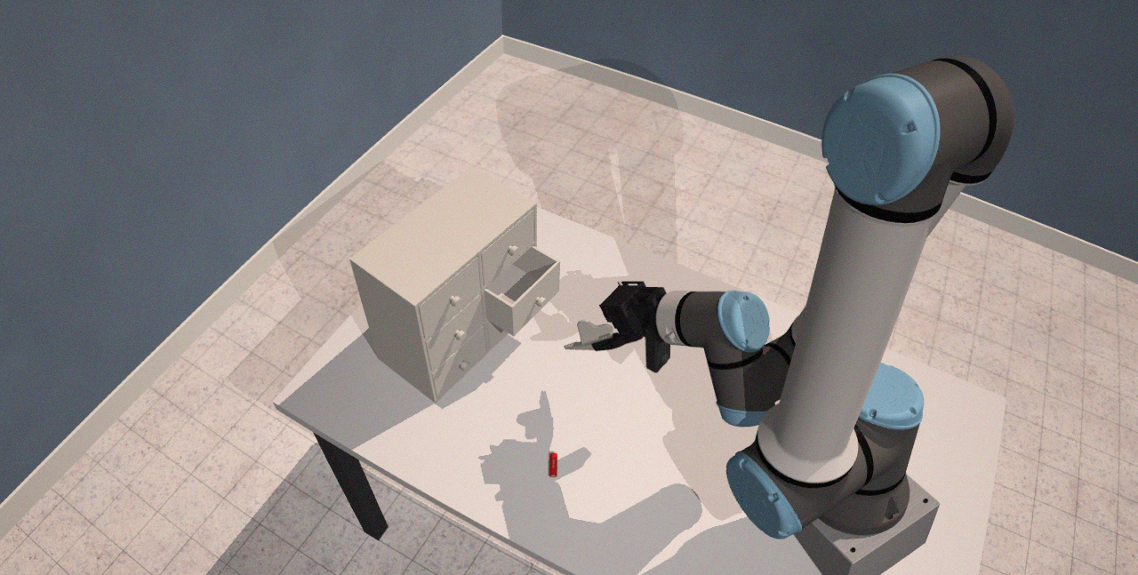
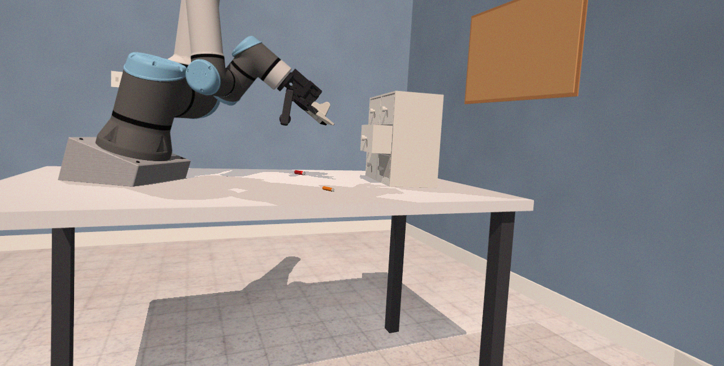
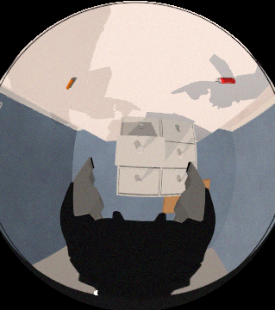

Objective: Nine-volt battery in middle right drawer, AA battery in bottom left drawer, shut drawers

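One drawer [image 1: 523,291] of chest [image 1: 433,241] open, contents hidden.

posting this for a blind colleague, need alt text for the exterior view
An open, empty two-jaw gripper on a grey and blue robot arm hangs in the air facing a small beige chest of drawers, whose one middle-row drawer is pulled out. A red cylinder and an orange cylinder lie on the white table.
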